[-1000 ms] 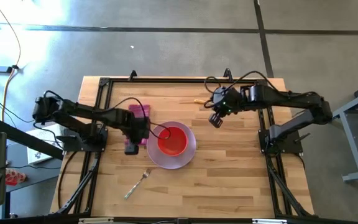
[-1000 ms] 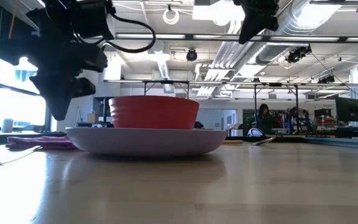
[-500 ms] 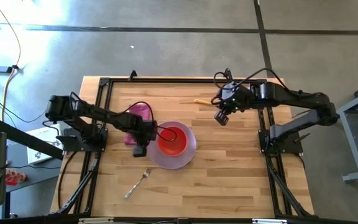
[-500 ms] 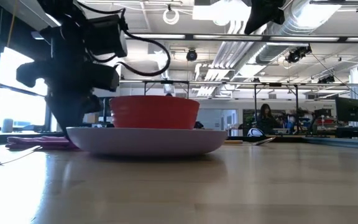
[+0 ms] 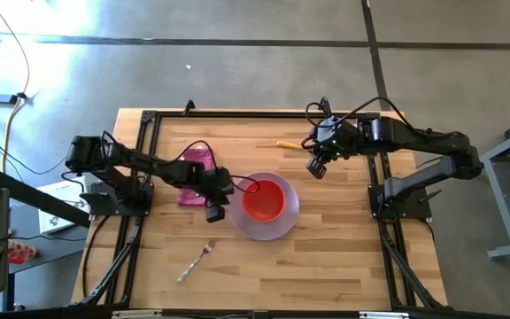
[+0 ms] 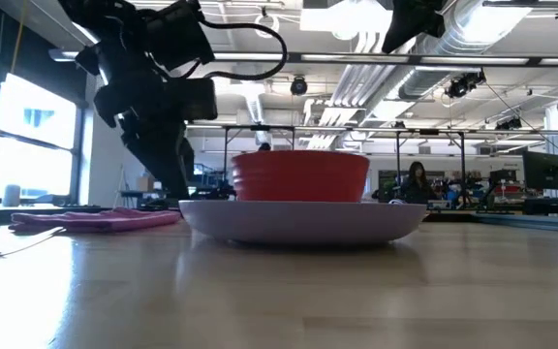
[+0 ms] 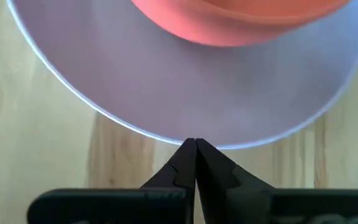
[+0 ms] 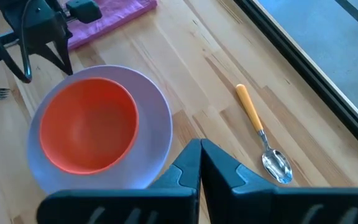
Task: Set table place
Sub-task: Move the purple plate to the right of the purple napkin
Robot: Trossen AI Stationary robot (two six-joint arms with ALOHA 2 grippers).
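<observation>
**No readable text in any view**

No words, labels, brand marks, numbers or signs can be read in the current views. The table (image 5: 326,257) shows only bare wood grain and its black rail. The lavender plate (image 5: 283,224), the red bowl (image 5: 265,203), the magenta napkin (image 5: 190,167), the fork (image 5: 197,260) and the yellow-handled spoon (image 8: 260,135) carry no print that shows. The dark arms and their housings bear no legible marking. In the low view, the room behind the table holds screens and ceiling fittings, but anything written there is too small to make out.
</observation>
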